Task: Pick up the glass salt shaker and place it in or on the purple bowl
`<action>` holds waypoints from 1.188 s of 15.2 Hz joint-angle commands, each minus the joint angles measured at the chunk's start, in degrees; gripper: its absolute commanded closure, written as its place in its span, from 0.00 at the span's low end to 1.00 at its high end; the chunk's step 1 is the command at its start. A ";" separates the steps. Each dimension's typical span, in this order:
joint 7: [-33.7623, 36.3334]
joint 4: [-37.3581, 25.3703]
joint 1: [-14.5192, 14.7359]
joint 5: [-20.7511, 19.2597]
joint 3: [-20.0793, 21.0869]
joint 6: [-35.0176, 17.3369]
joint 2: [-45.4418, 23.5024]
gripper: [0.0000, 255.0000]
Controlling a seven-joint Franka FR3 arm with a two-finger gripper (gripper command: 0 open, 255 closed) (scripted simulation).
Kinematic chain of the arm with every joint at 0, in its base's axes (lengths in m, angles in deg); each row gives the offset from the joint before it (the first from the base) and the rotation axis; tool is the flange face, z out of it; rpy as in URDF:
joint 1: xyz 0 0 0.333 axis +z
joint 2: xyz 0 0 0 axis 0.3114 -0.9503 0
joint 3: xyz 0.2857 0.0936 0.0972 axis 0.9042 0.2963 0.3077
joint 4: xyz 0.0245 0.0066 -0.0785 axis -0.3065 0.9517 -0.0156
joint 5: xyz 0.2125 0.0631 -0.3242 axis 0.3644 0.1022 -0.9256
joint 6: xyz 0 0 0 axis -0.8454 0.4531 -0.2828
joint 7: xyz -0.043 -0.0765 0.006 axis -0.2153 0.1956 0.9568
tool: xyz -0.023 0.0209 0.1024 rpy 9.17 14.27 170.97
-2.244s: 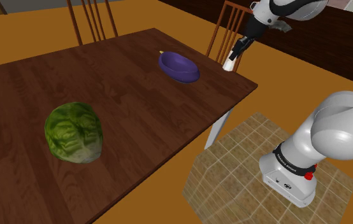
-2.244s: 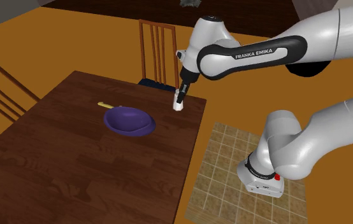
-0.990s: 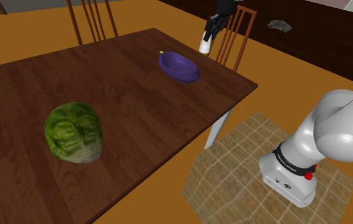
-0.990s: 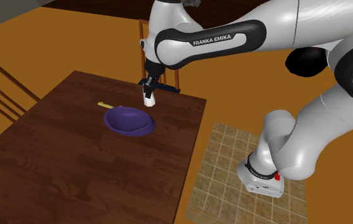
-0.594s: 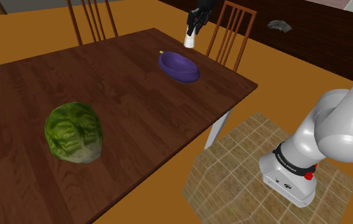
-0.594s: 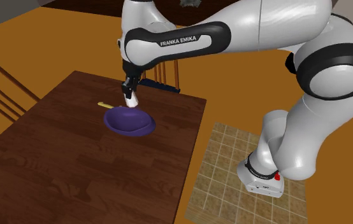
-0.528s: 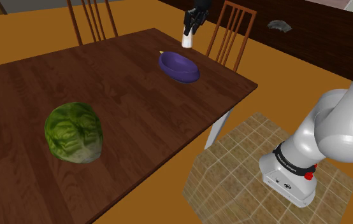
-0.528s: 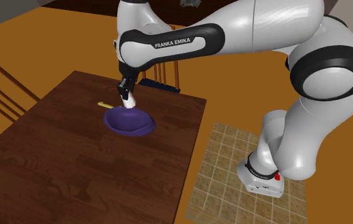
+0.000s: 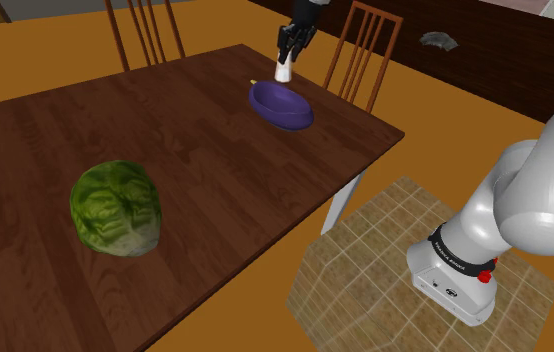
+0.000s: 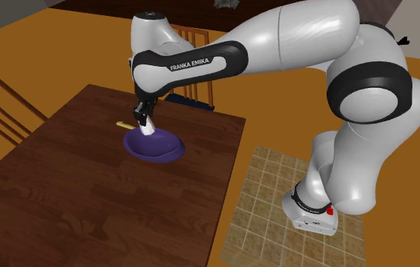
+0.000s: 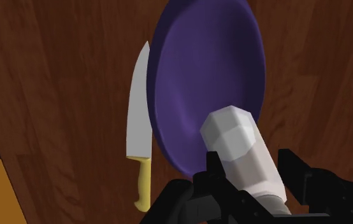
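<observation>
Above the purple bowl [image 11: 204, 70], the end effector [image 11: 252, 177] hangs clamped on the white salt shaker [image 11: 236, 137].

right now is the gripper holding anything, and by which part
The gripper clasps the white salt shaker by the end nearest the hand; its free end hangs over the purple bowl.

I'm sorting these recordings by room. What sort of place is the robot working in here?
Most likely a home dining area: a dark wooden table with slat-backed wooden chairs drawn up to it, and on it a purple bowl, a yellow-handled knife and a green cabbage.
</observation>
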 commanded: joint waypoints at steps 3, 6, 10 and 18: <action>-0.86 2.11 -0.05 0.76 0.09 -2.88 -0.86 1.00; -1.51 3.58 -0.08 1.39 0.19 -4.95 -1.56 1.00; -2.23 4.96 -0.13 2.10 0.31 -7.05 -2.38 1.00; -2.23 4.96 -0.13 2.11 0.32 -7.05 -2.38 0.00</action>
